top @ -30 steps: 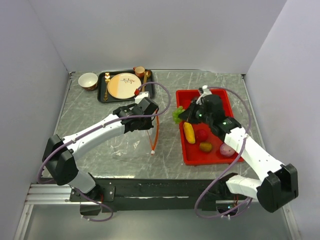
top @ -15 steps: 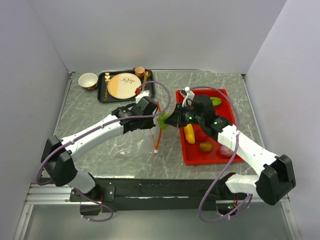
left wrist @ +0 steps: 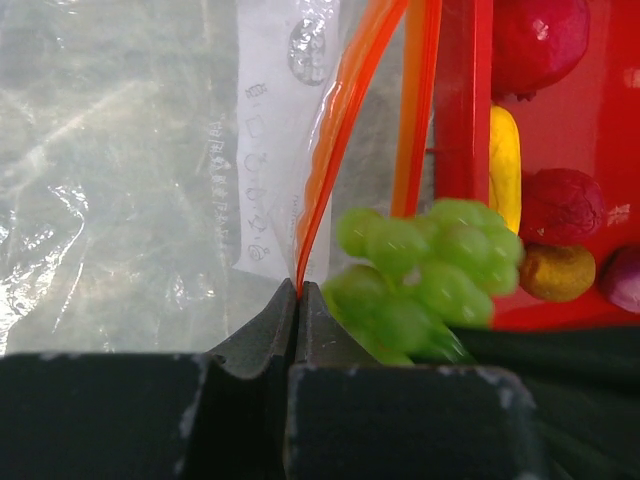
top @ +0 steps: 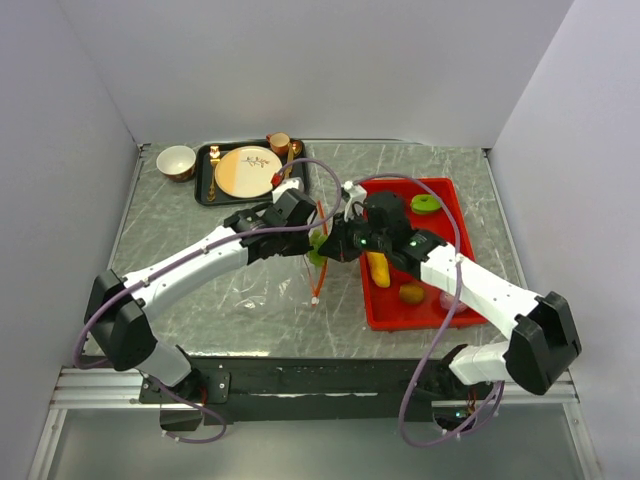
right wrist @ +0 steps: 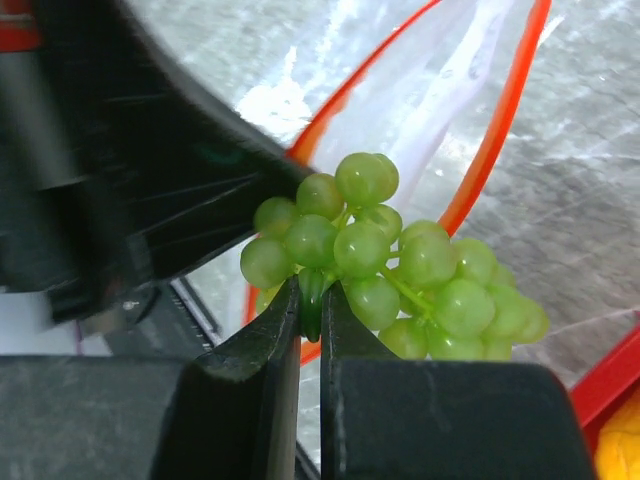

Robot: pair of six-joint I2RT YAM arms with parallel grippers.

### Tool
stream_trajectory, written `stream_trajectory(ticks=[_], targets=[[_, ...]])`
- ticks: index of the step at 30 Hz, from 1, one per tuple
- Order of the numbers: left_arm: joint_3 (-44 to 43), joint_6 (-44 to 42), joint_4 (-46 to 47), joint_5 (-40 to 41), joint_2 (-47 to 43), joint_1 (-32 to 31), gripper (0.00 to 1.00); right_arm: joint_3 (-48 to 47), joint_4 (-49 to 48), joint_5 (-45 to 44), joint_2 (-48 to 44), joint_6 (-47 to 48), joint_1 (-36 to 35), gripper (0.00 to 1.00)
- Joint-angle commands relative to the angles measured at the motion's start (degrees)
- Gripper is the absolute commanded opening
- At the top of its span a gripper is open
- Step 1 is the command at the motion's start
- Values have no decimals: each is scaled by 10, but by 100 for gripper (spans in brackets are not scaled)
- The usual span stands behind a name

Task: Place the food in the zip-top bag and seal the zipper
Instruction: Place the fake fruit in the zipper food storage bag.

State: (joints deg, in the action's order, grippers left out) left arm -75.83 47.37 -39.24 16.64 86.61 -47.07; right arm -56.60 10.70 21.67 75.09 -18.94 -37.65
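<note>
My left gripper (top: 303,232) is shut on the orange-red zipper (left wrist: 340,120) of the clear zip-top bag (left wrist: 130,170) and holds its mouth up and open. My right gripper (right wrist: 312,300) is shut on the stem of the green grape bunch (right wrist: 400,270) and holds it at the bag's mouth, right beside the left gripper; the bunch also shows in the left wrist view (left wrist: 420,275) and the top view (top: 320,245). The yellow oblong (top: 378,268), a brownish-orange piece (top: 411,293) and a green piece (top: 427,203) lie in the red tray (top: 385,312).
A black tray (top: 205,190) at the back left carries a cream plate (top: 247,171), a cup (top: 279,143) and a gold spoon. A cream bowl (top: 176,161) stands left of it. Side walls bound the table.
My right gripper has carried the grape bunch left from over the red tray to the bag's mouth. The left gripper keeps its hold on the zipper edge, which has shifted slightly.
</note>
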Motion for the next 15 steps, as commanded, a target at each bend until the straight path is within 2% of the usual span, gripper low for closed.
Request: stream_trajectory(ticks=[1, 10, 13, 15], targets=[[-22, 5, 10, -23, -21, -2, 1, -26, -11, -28, 32, 19, -8, 0], [-10, -4, 33, -53, -42, -2, 1, -52, 17, -77, 72, 15, -15, 0], [-12, -5, 36, -62, -34, -2, 1, -90, 70, -102, 94, 22, -23, 0], [-14, -4, 36, -61, -27, -2, 1, -93, 68, -98, 93, 21, -28, 0]])
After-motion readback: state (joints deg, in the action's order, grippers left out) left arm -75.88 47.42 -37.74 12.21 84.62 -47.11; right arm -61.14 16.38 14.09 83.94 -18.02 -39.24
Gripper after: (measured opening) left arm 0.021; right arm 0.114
